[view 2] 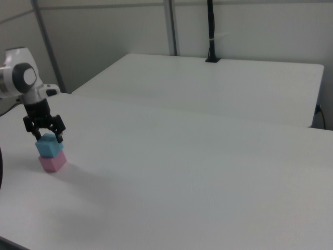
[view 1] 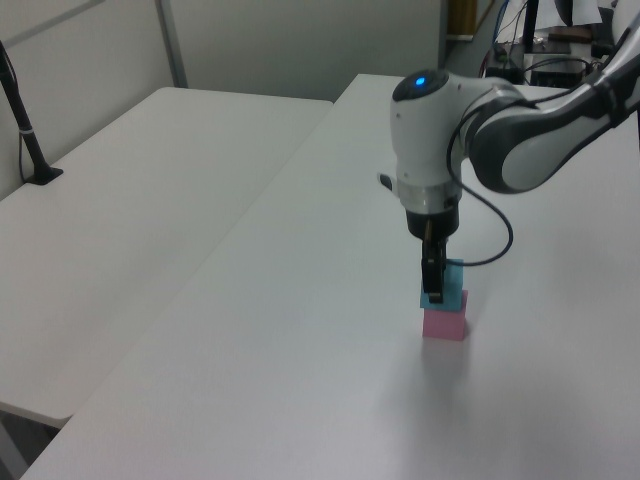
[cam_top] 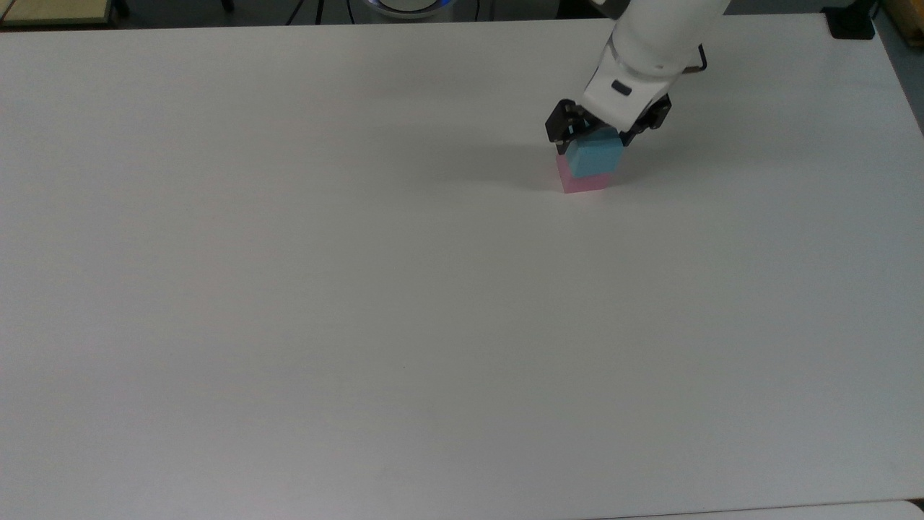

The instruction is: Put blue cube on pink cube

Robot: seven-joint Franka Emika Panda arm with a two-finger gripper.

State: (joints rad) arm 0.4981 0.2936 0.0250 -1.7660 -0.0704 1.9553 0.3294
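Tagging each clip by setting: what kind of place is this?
Probably a robotics lab or office workspace: plain white tables pushed together, partition walls behind, and a Franka arm whose open gripper hangs over a blue cube stacked on a pink cube.

Gripper (view 2: 44,133) pointing straight down — fingers (view 2: 60,136) spread apart, arm above.

You see a matt, smooth sky-blue cube (cam_top: 594,156), a matt pastel-pink cube (cam_top: 582,183), a smooth, faintly sheened white tabletop (cam_top: 361,289) and a glossy white plastic arm shell (view 1: 430,135).
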